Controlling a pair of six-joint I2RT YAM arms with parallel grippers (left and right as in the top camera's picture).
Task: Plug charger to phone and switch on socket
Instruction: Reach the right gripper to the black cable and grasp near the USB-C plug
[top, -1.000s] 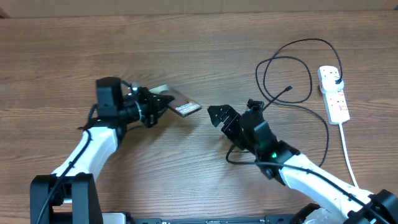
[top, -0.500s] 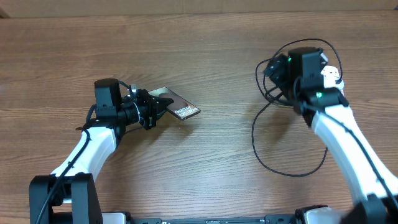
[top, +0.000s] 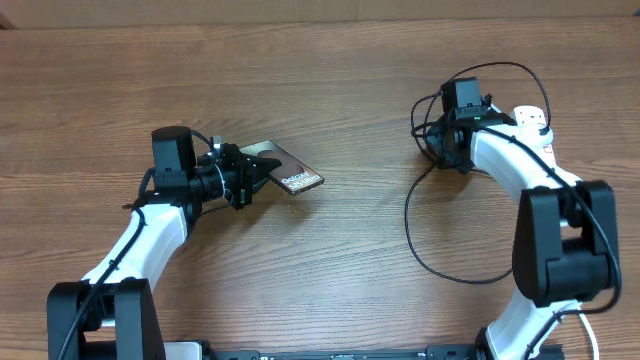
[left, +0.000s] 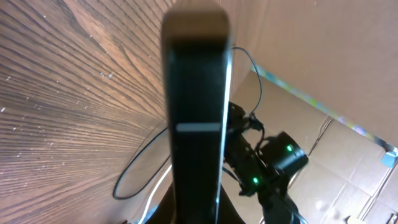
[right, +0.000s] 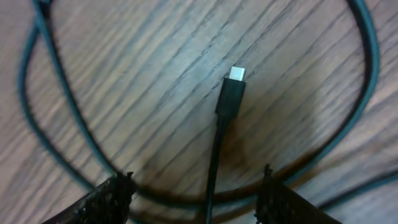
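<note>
Right wrist view: the right gripper hangs with jaws wide apart and empty, straddling the thin black charger cable on the wooden desk. Its silver-tipped connector lies just ahead, long axis pointing away. Across the desk, the left gripper clamps the flat dark phone.

- The table is brown wood with a pronounced grain running parallel to its far and near edges. It fills almost the whole overhead view.
- A paler tan strip lies along the far edge of the table.
- In the left wrist view, plain brown cardboard panels stand beyond the table; a light seam crosses them diagonally.
- Lighting is even. The tabletop shows a soft sheen.
</note>
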